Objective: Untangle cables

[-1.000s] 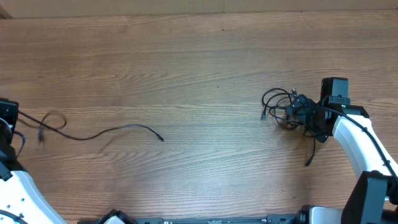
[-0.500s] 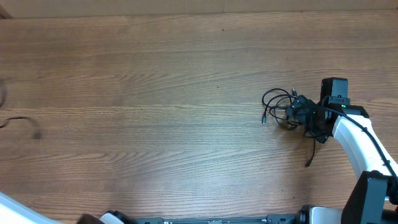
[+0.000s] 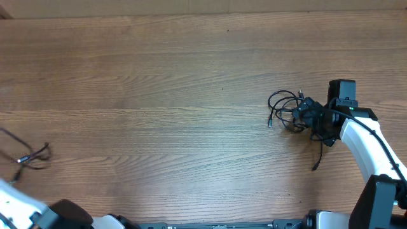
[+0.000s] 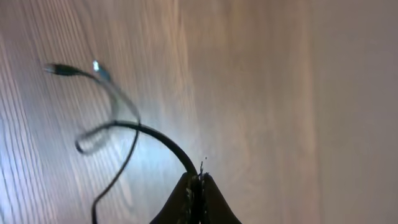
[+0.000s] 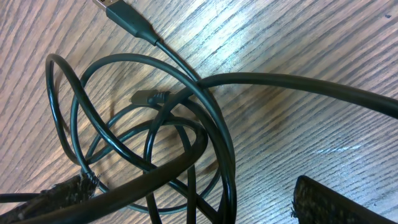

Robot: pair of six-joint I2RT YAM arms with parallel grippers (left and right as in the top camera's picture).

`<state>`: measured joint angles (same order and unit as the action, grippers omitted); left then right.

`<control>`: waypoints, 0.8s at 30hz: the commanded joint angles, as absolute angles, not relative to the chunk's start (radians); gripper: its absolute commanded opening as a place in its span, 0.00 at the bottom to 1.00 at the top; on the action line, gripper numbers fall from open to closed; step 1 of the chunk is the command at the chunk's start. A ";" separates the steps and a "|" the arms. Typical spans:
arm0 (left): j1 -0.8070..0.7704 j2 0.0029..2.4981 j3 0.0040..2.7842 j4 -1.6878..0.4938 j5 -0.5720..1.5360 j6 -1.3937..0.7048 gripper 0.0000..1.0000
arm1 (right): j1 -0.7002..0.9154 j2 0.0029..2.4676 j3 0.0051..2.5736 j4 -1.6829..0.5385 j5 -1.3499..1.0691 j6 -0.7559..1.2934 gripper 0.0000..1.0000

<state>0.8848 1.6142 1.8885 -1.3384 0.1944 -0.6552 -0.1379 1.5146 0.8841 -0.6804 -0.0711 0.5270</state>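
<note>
A tangle of thin black cables (image 3: 286, 105) lies at the table's right; one end trails toward the front (image 3: 315, 166). My right gripper (image 3: 310, 114) sits on the tangle's right side. In the right wrist view it (image 5: 199, 208) is open, its fingers (image 5: 336, 202) wide apart, with looped cables (image 5: 186, 124) and a plug (image 5: 124, 15) lying between and ahead of them. One separate cable (image 3: 32, 156) hangs in the air at the far left edge. In the left wrist view my left gripper (image 4: 200, 182) is shut on this cable (image 4: 155, 137), which curls away to its plug (image 4: 59, 70).
The wooden table (image 3: 191, 76) stretches between the two cable spots. My left arm's white link (image 3: 16, 207) fills the front left corner. My right arm (image 3: 362, 143) runs along the right edge.
The separate cable has swung through the air from over the left-middle of the table to the far left edge, toward the front, with my left gripper. The right arm and tangle have not moved.
</note>
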 commanded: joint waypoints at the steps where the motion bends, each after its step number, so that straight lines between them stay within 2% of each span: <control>1: 0.856 1.639 1.793 -1.315 0.207 -0.651 0.04 | -0.145 1.499 0.883 -0.675 -0.064 0.530 1.00; 19: 0.839 1.645 1.278 -1.004 -0.012 -0.722 0.06 | -0.145 1.499 0.883 -0.675 -0.064 0.530 1.00; 21: 0.839 1.646 1.247 -0.972 -0.010 -0.722 0.21 | -0.145 1.499 0.883 -0.675 -0.064 0.530 1.00; 22: 0.839 1.646 1.236 -0.963 -0.010 -0.722 0.36 | -0.145 1.499 0.883 -0.675 -0.064 0.530 1.00; 23: 0.839 1.646 1.224 -0.950 -0.010 -0.722 0.61 | -0.145 1.499 0.883 -0.675 -0.064 0.530 1.00; 24: 0.839 1.646 1.221 -0.943 -0.010 -0.722 0.71 | -0.145 1.499 0.883 -0.675 -0.064 0.530 1.00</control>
